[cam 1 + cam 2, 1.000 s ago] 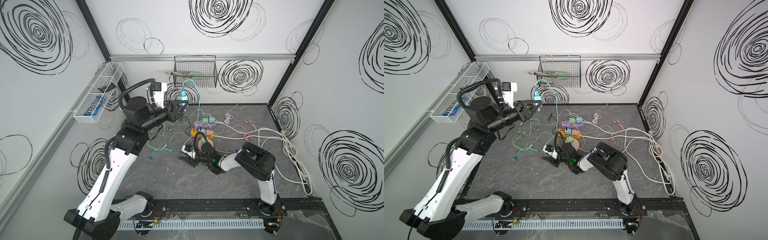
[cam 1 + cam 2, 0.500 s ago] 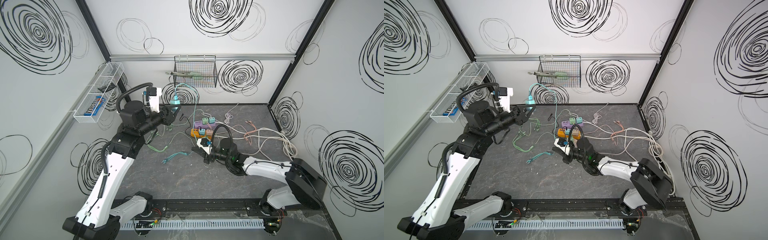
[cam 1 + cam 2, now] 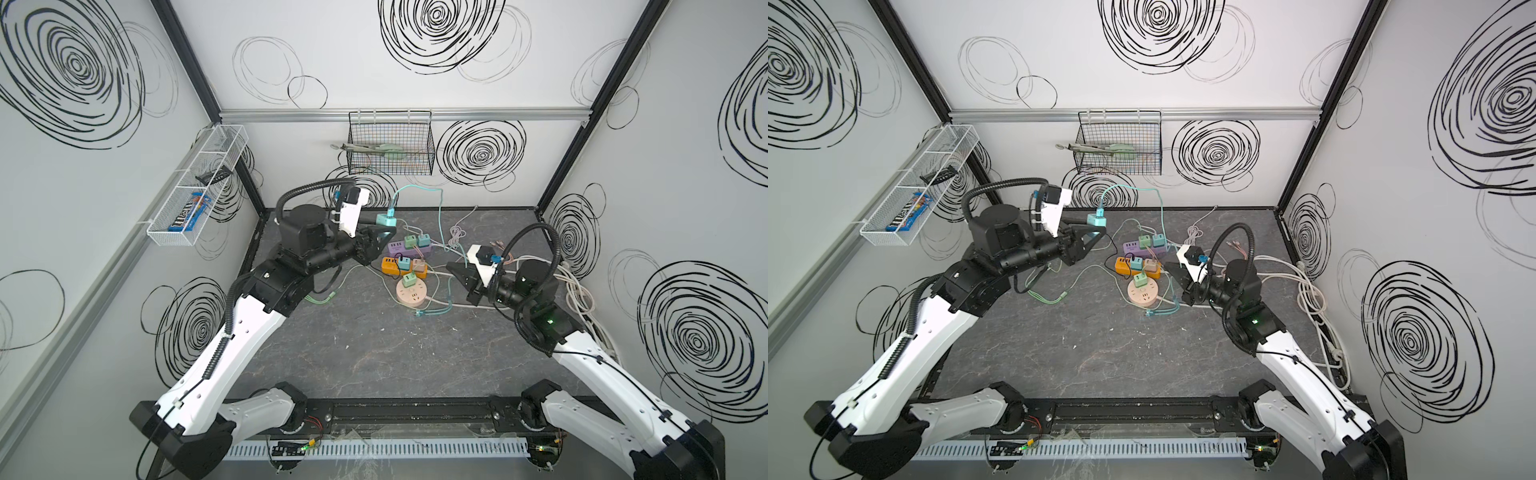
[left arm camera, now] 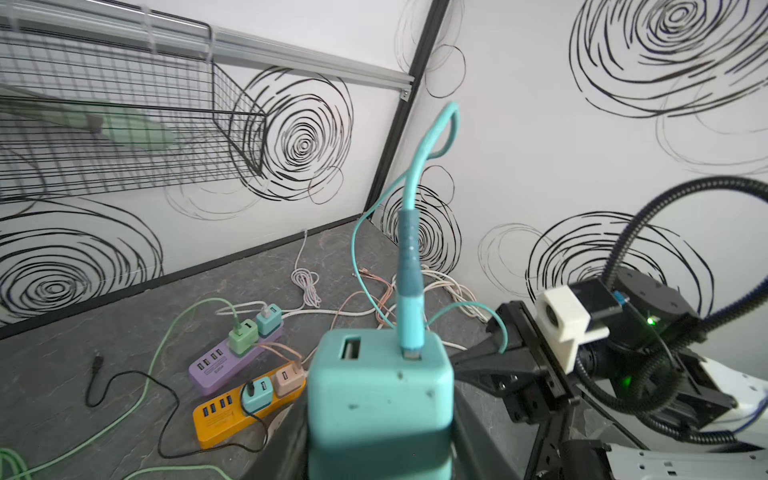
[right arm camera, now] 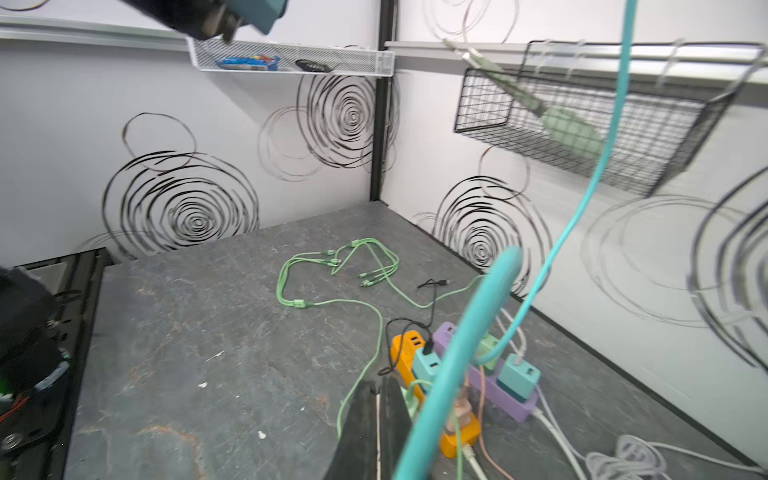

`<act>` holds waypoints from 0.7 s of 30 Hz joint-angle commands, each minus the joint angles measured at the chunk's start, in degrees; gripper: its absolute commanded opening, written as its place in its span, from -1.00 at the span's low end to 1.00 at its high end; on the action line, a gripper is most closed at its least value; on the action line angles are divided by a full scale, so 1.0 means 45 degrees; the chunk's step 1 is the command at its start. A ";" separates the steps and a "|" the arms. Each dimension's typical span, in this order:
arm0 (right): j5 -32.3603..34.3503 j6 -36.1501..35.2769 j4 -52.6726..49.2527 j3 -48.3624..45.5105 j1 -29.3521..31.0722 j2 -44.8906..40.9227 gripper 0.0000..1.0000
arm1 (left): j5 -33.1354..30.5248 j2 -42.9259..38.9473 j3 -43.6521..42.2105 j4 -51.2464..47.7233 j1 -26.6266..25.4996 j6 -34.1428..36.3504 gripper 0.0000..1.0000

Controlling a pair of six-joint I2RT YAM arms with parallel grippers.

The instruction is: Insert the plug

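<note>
Left claw is clamped on the teal charger plug, with the teal cable stuck in it, up off the table. Right claw is pinched shut. The black wire basket behind and above the left claw holds a pale green thing. The white wire tray off to its side has an M&M's pack.

White walls scrawled with black spirals — grey marbled floor, black wire basket, white mesh shelf.

Twin arms: white shells, black joints.
Ribbed black hoses, white camera mounts; left gripper and right gripper black, triangular; green light on right arm.
</note>
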 commanded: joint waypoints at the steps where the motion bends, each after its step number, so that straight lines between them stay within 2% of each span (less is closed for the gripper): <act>1: 0.0528 0.0124 -0.0821 0.0685 -0.1011 -0.0496 -1.00 | -0.0783 0.0318 0.0760 0.0342 -0.1039 0.1261 -1.00; 9: 0.1443 0.1142 -0.0231 0.1773 -0.3887 -0.0892 -1.00 | -0.1032 0.1078 0.1029 0.0052 -0.2175 0.1707 -1.00; 14: 0.5303 0.2202 0.0301 0.2579 -0.5765 -0.0328 -1.00 | -0.0607 0.1936 0.1139 0.0368 -0.2936 0.1715 -1.00; 18: 0.6009 0.2642 0.1072 0.3031 -0.8032 0.0166 -1.00 | -0.0569 0.3015 0.1736 0.0160 -0.3587 0.2204 -1.00; 21: 0.6418 0.2644 -0.0142 0.4069 -0.9808 0.0939 -1.00 | -0.0395 0.3651 0.1771 0.0444 -0.4158 0.2527 -1.00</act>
